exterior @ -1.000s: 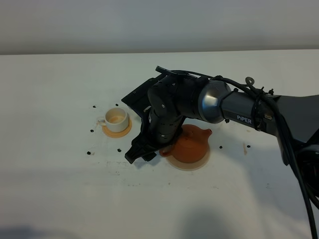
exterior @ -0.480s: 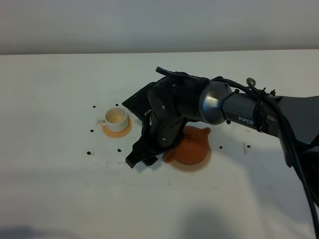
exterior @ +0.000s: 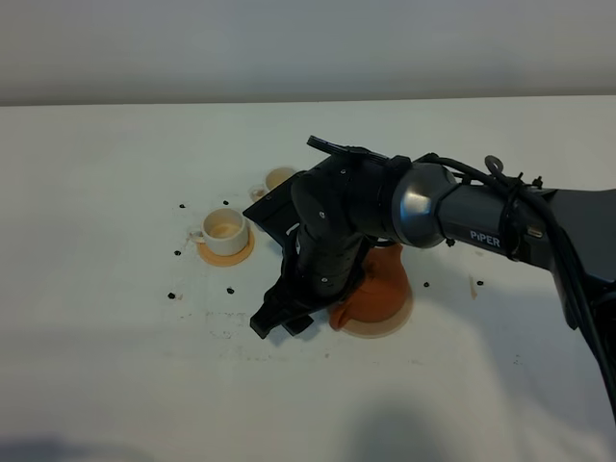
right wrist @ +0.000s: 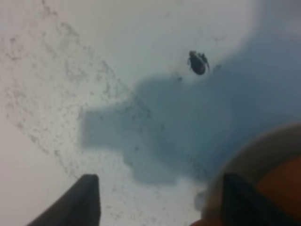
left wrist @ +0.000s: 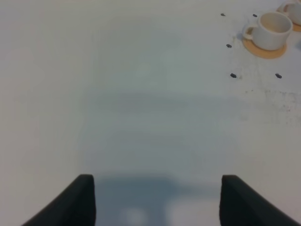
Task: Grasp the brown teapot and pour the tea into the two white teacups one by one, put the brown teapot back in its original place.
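The brown teapot (exterior: 383,281) stands upright on the pale beige round coaster (exterior: 377,327), half hidden by my right arm. My right gripper (exterior: 277,323) is open and empty, low over the table just left of the teapot. In the right wrist view the gripper (right wrist: 162,200) shows bare table between its fingers, with the teapot (right wrist: 282,188) and the coaster rim (right wrist: 244,157) by one finger. One white teacup (exterior: 226,231) sits on its orange-tan coaster (exterior: 227,255). The second teacup (exterior: 279,178) peeks out behind the arm. My left gripper (left wrist: 157,202) is open and empty, with a teacup (left wrist: 272,29) far ahead of it.
Small black specks (exterior: 171,295) dot the white table around the cups, and one lies near my right gripper (right wrist: 198,62). The second cup's edge (left wrist: 294,7) shows at the corner of the left wrist view. My right arm (exterior: 462,217) stretches in from the right.
My right arm has shifted slightly right and toward the front, uncovering the second teacup behind it. The teapot and its coaster now sit a little further right.
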Robot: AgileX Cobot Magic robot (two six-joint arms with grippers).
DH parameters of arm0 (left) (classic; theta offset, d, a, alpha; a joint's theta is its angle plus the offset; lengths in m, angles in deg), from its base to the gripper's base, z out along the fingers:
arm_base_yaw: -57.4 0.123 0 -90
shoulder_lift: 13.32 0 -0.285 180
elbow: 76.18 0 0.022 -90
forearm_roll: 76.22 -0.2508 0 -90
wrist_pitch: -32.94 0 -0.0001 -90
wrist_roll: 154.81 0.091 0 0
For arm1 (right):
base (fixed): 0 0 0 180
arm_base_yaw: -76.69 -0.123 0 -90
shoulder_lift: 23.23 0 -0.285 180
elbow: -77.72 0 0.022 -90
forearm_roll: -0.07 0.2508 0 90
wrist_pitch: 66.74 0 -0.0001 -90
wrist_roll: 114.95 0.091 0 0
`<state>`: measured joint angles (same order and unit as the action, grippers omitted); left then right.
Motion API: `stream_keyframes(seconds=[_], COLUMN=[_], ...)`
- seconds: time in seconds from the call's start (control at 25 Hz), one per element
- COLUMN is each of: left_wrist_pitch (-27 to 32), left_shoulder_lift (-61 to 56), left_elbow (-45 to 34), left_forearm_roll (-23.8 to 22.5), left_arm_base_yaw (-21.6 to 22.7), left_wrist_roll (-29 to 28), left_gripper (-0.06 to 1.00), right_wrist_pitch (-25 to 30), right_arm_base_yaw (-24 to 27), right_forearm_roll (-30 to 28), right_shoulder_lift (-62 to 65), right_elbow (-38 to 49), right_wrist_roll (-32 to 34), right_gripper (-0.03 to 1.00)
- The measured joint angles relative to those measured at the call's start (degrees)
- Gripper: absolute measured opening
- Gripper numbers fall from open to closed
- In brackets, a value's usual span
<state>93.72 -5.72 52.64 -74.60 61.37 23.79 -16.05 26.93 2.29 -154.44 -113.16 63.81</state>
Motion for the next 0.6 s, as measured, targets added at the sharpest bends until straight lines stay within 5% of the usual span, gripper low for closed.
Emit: stream_keyframes(seconds=[0.6], left_wrist_pitch=[0.0], left_shoulder_lift=[0.0], left_elbow=[0.0], left_forearm_roll=[0.0], left_arm_base_yaw=[0.0], left_wrist_roll=[-0.07], left_gripper=[0.54], right_wrist_pitch=[0.84], right_arm_base_yaw=[-0.79], right_forearm_roll=[-0.79], right_shoulder_lift=[-0.05], right_elbow=[0.13], right_wrist_roll=[-0.15], right_gripper=[0.54])
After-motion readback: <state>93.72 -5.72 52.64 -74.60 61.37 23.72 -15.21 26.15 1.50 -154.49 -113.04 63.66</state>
